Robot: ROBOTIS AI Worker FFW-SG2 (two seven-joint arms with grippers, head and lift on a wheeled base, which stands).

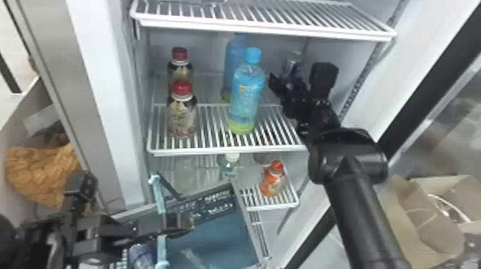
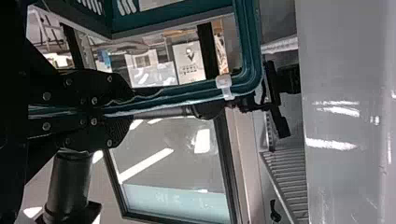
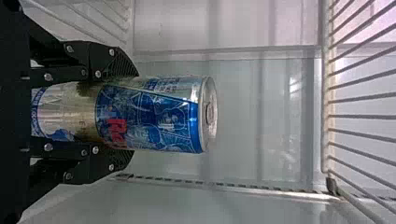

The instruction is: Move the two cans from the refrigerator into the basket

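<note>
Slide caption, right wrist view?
Right black claw gripping a blue-and-silver metal can inside the pale-walled refrigerator, below a white wire shelf.

Cannot fully see the gripped can (image 1: 294,59), partly behind the right end effector (image 1: 297,74); nor the blue-and-white can (image 1: 142,257) and basket (image 1: 222,234), cut off by the head view's bottom edge; nor the rear blue bottle (image 1: 233,53), behind the front one (image 1: 247,94)

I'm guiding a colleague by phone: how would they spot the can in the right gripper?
Start at the open refrigerator and look right, beneath the upper shelf. There the right gripper holds the can. It is blue and silver with red lettering and a flat metal top, unlike the capped bottles to its left.
</note>
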